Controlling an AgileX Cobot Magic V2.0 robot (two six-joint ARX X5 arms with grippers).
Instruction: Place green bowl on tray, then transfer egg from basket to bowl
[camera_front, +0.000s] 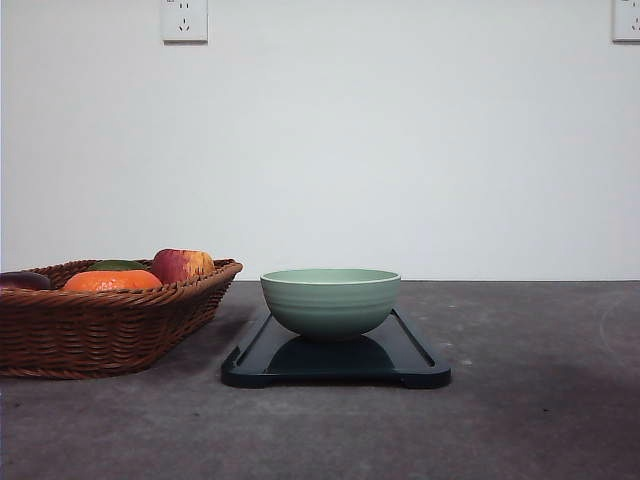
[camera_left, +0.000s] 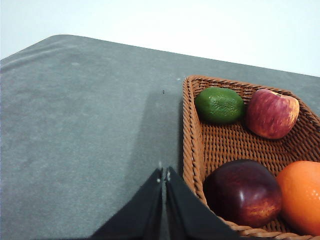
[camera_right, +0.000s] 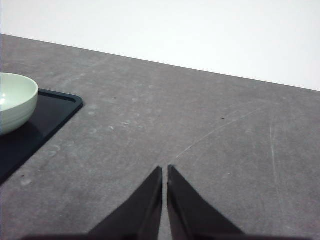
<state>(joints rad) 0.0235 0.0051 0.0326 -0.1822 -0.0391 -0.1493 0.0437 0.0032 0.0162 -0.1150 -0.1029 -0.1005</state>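
Green bowl (camera_front: 330, 300) upright on tray (camera_front: 420, 372), well apart from right gripper (camera_right: 164, 172); right gripper pressed closed, holding nothing, above bare table (camera_right: 210, 140); left gripper (camera_left: 163, 175) likewise closed and empty, just beside outer rim of basket (camera_left: 189, 130); apple (camera_left: 271, 114), lime (camera_left: 219, 105), dark plum (camera_left: 243, 192), orange (camera_left: 301, 196) inside; egg not discernible.

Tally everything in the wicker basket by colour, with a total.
Green, round bumpy-skinned fruit: 1
Red-yellow streaked apple: 1
Dark maroon glossy round fruit: 1
Orange round fruit: 1
Total in the brown woven wicker basket: 4
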